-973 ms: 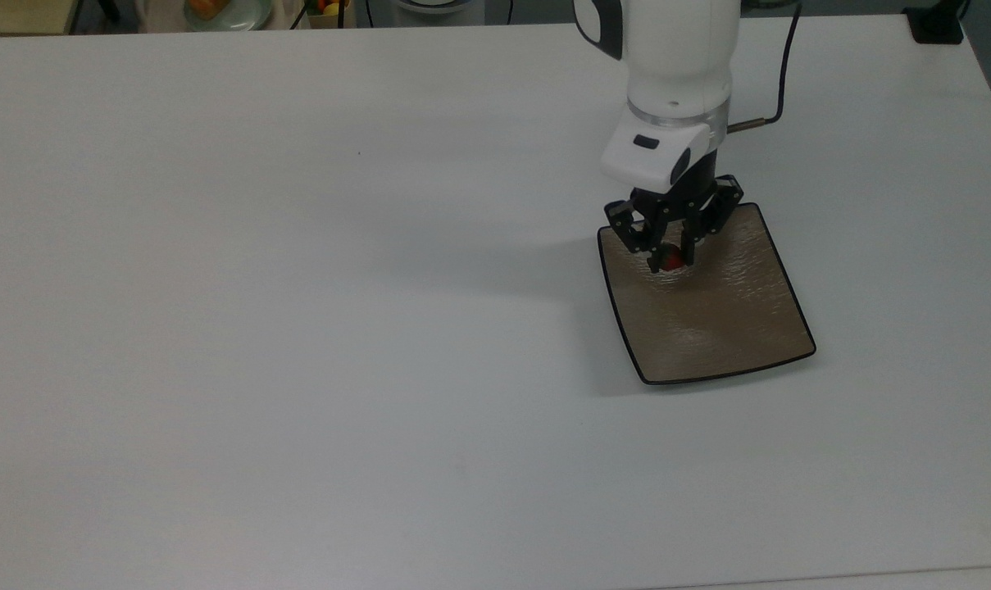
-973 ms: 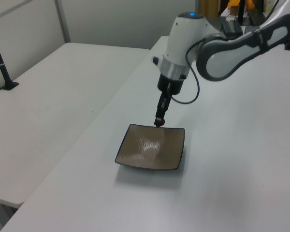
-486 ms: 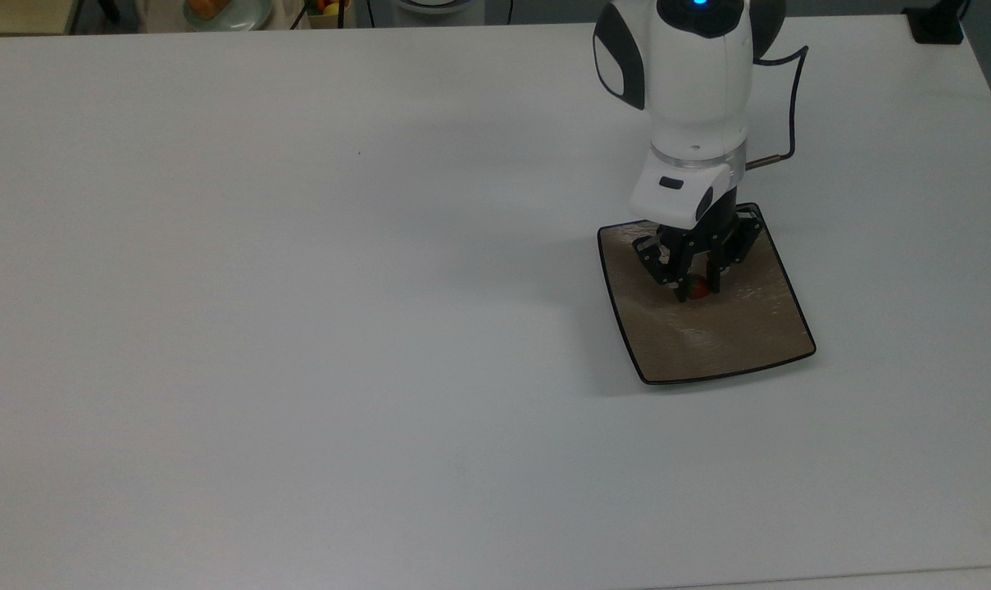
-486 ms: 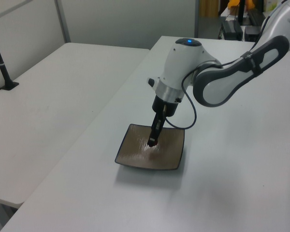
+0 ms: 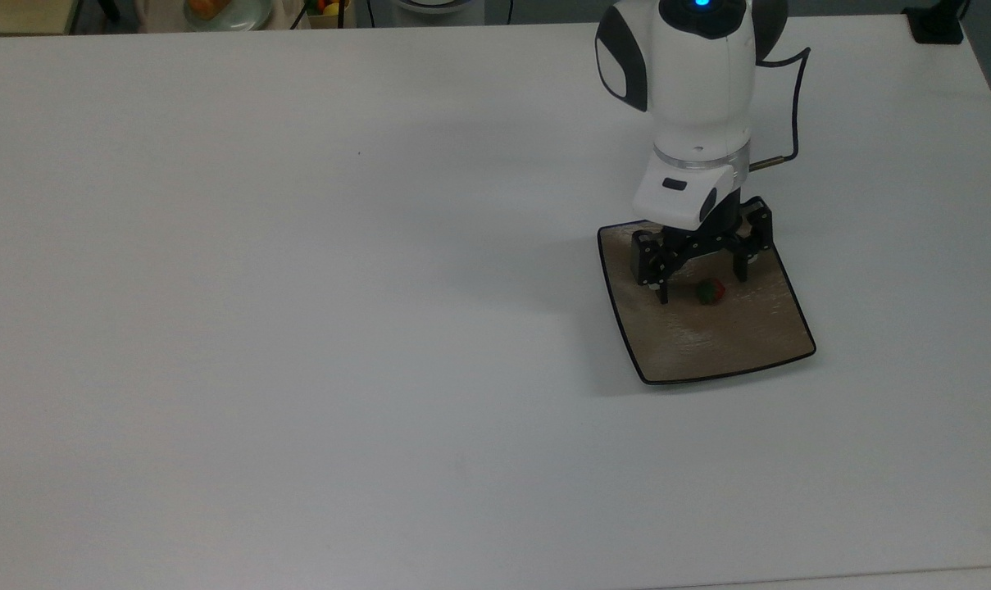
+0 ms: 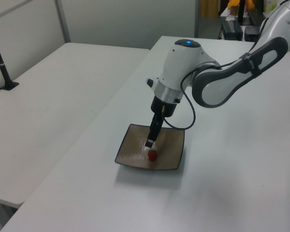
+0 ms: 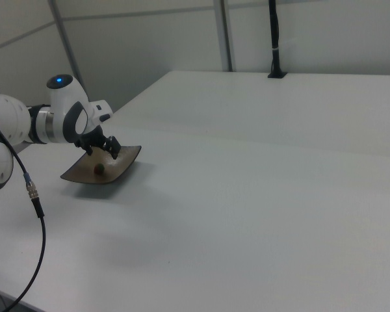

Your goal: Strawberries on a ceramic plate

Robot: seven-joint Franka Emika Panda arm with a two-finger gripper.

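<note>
The square tan-brown ceramic plate (image 5: pixel 729 344) with a dark rim lies on the white table at the top view's right. On it rests the tiny red strawberry (image 5: pixel 710 291) with a green cap, near the plate's middle. My gripper (image 5: pixel 702 286) hangs just above the plate, open, with one finger on each side of the berry and not touching it. In the left view the strawberry (image 6: pixel 152 155) lies on the plate (image 6: pixel 133 151) just below the gripper (image 6: pixel 150 143). The right view has the gripper (image 7: pixel 103 153) over the plate (image 7: pixel 120 166) and the strawberry (image 7: pixel 99 169).
A black cable (image 5: pixel 793 106) loops from the arm's wrist. Dishes with fruit (image 5: pixel 216 10) sit beyond the table's far edge at the top view's upper left. A second white table (image 6: pixel 48 96) with a black post (image 6: pixel 2 67) stands at the left view's left.
The gripper came down over the plate holding the strawberry, then its fingers spread apart. The strawberry now lies free on the plate.
</note>
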